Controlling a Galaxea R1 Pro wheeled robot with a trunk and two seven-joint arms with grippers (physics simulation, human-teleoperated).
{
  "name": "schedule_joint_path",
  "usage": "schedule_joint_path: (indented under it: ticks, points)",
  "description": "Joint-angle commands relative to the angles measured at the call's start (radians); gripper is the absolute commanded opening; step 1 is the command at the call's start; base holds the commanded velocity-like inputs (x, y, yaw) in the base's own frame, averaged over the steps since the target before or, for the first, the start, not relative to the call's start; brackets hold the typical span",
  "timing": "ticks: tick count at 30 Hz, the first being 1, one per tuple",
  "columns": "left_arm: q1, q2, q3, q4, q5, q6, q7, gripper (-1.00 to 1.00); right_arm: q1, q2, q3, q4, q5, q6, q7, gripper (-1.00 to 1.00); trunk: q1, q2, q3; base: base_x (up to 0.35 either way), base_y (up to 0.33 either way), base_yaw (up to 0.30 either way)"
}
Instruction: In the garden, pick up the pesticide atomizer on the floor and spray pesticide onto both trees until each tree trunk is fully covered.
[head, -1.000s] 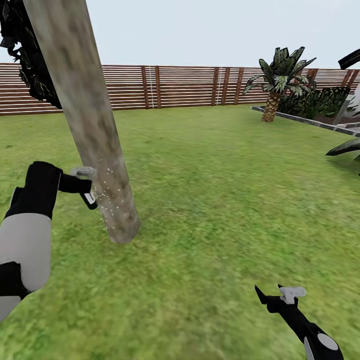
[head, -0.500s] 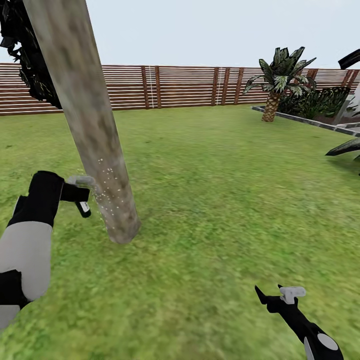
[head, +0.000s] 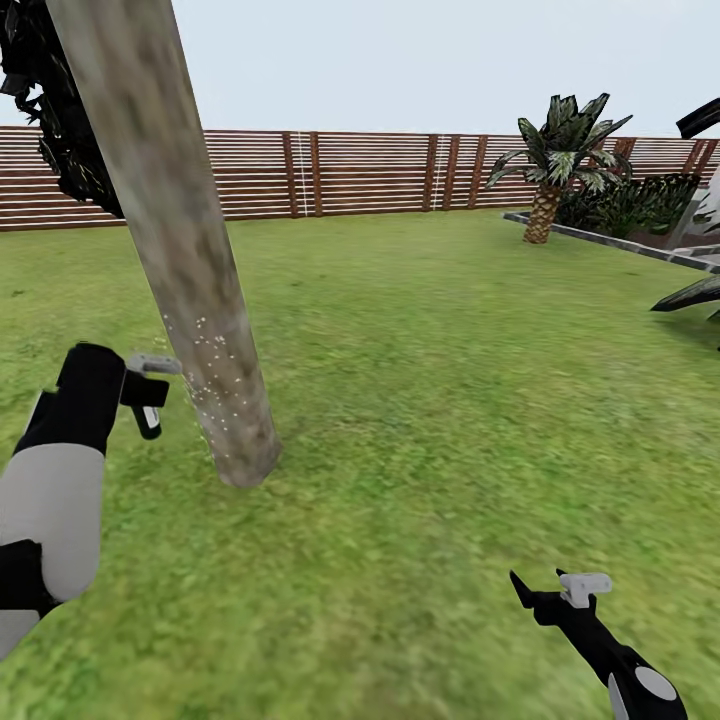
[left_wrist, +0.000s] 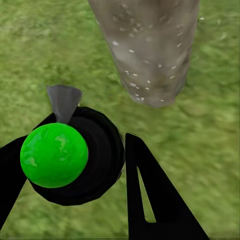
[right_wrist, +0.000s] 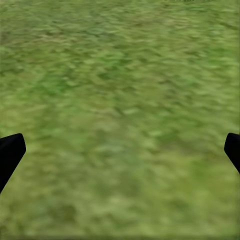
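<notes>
Left wrist view reveals atomizer's (left_wrist: 75, 160) green spot.

**Left gripper backs away from the trunk**

Your left gripper (head: 150, 385) has pulled back from the tree trunk (head: 185, 250) over the last second. It began almost touching the bark and now sits clearly apart from it, a little lower. The pesticide atomizer (head: 150, 415) it grips has swung with it: its lower end pointed toward the trunk before and now hangs nearer the forearm. The white specks of pesticide (head: 215, 375) on the bark now reach slightly higher up the trunk.
</notes>
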Motion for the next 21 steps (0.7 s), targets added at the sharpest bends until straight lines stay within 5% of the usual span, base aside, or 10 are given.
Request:
schedule_joint_path:
  ticks: [1, 8, 9, 10, 12, 16, 19, 21]
  points:
    - [0.001, -0.001, 0.002, 0.009, -0.007, -0.001, -0.010, -1.00, -0.001, 0.001, -0.004, 0.000, 0.011, -0.007, 0.005, 1.00, 0.000, 0.000, -0.001, 0.000, 0.000, 0.000]
    - [0.024, 0.000, 0.010, 0.053, 0.012, -0.006, -0.010, -1.00, -0.001, 0.001, -0.005, 0.000, 0.011, -0.007, 0.005, 1.00, 0.000, 0.000, -0.001, 0.000, 0.000, 0.000]
    - [0.035, 0.000, 0.012, 0.054, 0.027, -0.006, -0.012, -1.00, -0.001, 0.001, -0.005, 0.000, 0.011, -0.007, 0.005, 1.00, 0.000, 0.000, -0.001, 0.000, 0.000, 0.000]
    - [0.069, -0.003, 0.019, 0.056, 0.090, -0.011, -0.016, -1.00, -0.001, 0.001, -0.005, 0.000, 0.011, -0.007, 0.005, 1.00, 0.000, 0.000, -0.001, 0.000, 0.000, 0.000]
    - [0.108, -0.007, 0.018, 0.072, 0.155, -0.055, -0.014, -1.00, -0.001, 0.001, -0.005, 0.000, 0.011, -0.007, 0.005, 1.00, 0.000, 0.000, -0.001, 0.000, 0.000, 0.000]
    - [0.143, -0.013, 0.020, 0.200, 0.196, -0.151, -0.006, -1.00, -0.001, 0.001, -0.004, 0.000, 0.011, -0.007, 0.005, 1.00, 0.000, 0.000, -0.001, 0.000, 0.000, 0.000]
    - [0.147, -0.013, 0.022, 0.272, 0.202, -0.184, 0.044, -1.00, -0.001, 0.001, -0.004, 0.000, 0.011, -0.007, 0.005, 1.00, 0.000, 0.000, -0.001, 0.000, 0.000, 0.000]
    - [0.148, -0.017, 0.024, 0.318, 0.241, -0.222, 0.118, -1.00, -0.001, 0.001, -0.003, 0.000, 0.011, -0.007, 0.006, 1.00, 0.000, 0.000, -0.001, 0.000, 0.000, 0.000]
